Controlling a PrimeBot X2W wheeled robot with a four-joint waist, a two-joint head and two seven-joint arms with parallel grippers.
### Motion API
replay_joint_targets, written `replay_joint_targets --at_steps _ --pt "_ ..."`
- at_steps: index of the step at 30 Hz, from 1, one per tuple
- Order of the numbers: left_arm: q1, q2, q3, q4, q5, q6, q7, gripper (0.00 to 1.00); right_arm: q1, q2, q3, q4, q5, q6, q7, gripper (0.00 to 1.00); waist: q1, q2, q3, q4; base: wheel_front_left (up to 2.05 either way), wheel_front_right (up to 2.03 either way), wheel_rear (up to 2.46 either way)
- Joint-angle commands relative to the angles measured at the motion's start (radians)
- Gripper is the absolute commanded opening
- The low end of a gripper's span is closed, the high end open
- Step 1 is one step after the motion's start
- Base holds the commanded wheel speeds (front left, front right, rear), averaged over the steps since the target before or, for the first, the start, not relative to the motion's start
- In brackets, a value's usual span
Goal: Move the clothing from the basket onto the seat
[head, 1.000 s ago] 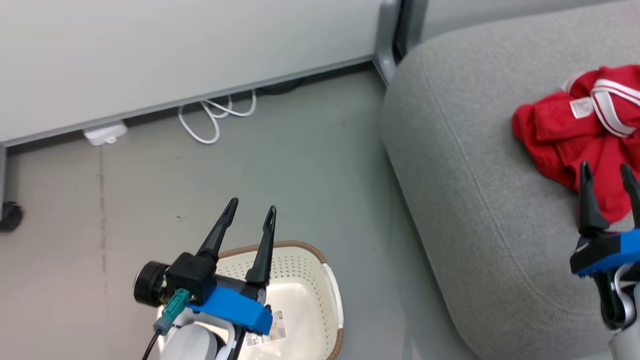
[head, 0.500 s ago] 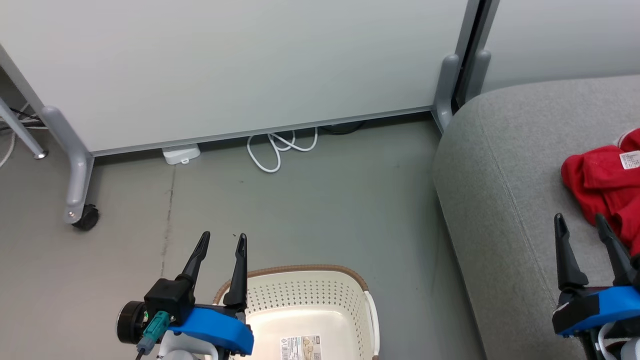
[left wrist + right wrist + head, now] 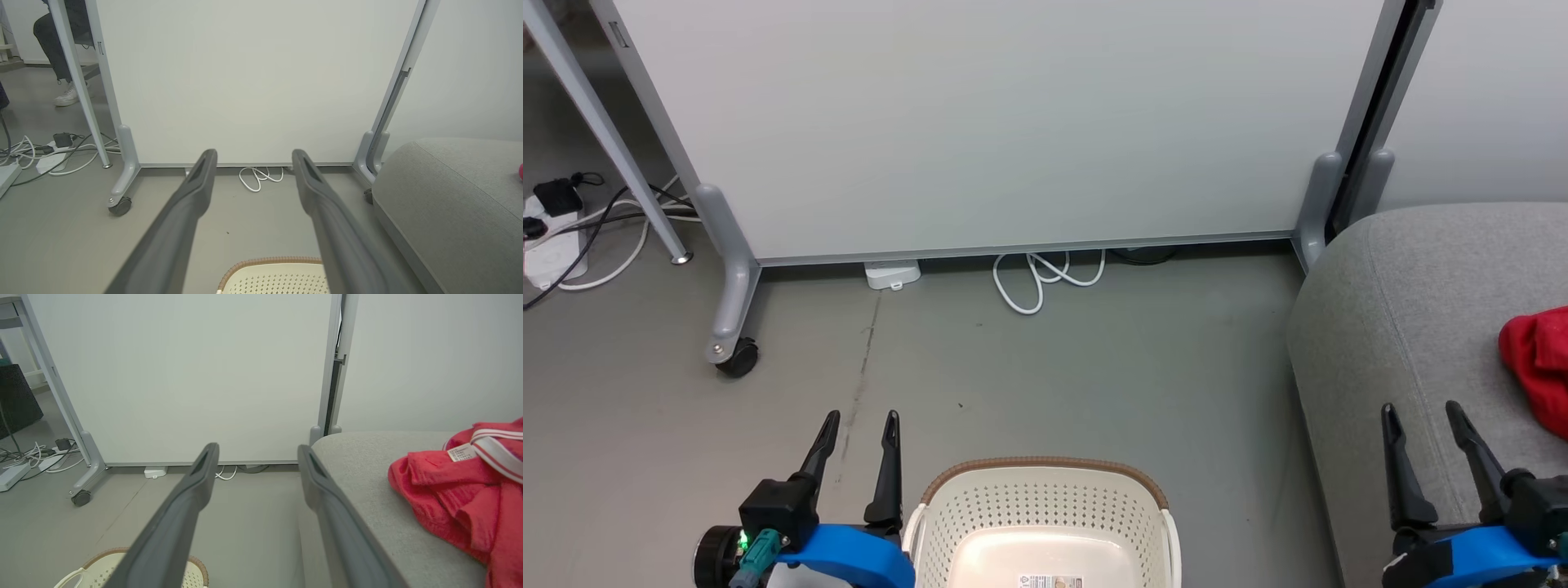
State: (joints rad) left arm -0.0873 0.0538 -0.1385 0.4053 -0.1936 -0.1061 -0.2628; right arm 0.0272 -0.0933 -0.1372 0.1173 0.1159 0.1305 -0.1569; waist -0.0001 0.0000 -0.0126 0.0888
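Both sets of jaws are free. The left jaws stand spread wide with nothing between the fingers (image 3: 886,469). The right jaws are spread just as wide, and their fingers (image 3: 1396,478) are bare too. Neither has hold of any cloth.

The clothing (image 3: 449,490) lies in a crumpled red heap on the seat (image 3: 1405,310), off to the right of the right jaws and a little ahead of them, apart from the fingers. In the right wrist view I can make out white trim and a sewn-in tag on it. I cannot tell whether the heap is one garment or two.

The basket (image 3: 1045,464) sits on the floor between the two sets of jaws, just to the right of the left jaws and below them. The part of its inside I can see is bare cream plastic with a label (image 3: 1049,581) on the bottom and no red in it. Its near end is cut off by the edge of the head view.

My judgement is that the move is done, or nearly so. What is left is to check that hidden end of the basket for anything left behind.
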Motion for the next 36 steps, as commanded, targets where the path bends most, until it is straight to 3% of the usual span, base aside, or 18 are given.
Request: replay_joint_targets --at_steps 1,33,34,36 --pt "0.007 -0.001 0.013 0.006 0.005 -0.003 -0.003 1.0 0.025 0.011 0.006 -0.007 -0.006 0.001 -0.006 1.0 0.0001 0.0 -0.007 0.01 0.0 0.0 0.0" --pt "0.037 -0.004 0.034 0.025 0.002 -0.013 -0.003 1.0 0.065 0.043 0.028 0.028 -0.008 0.001 -0.022 1.0 0.0001 0.0 -0.023 0.005 0.0 0.0 0.0" --pt "0.035 -0.002 0.032 0.025 0.004 -0.01 0.0 0.0 0.056 0.041 0.029 0.028 -0.008 0.0 -0.02 0.0 0.0001 0.0 -0.023 0.005 0.0 0.0 0.0" --pt "0.043 -0.003 0.032 0.038 0.0 -0.01 0.002 0.0 0.058 0.042 0.03 0.042 -0.007 0.0 -0.019 0.0 0.0001 0.0 -0.023 0.005 0.0 0.0 0.0"
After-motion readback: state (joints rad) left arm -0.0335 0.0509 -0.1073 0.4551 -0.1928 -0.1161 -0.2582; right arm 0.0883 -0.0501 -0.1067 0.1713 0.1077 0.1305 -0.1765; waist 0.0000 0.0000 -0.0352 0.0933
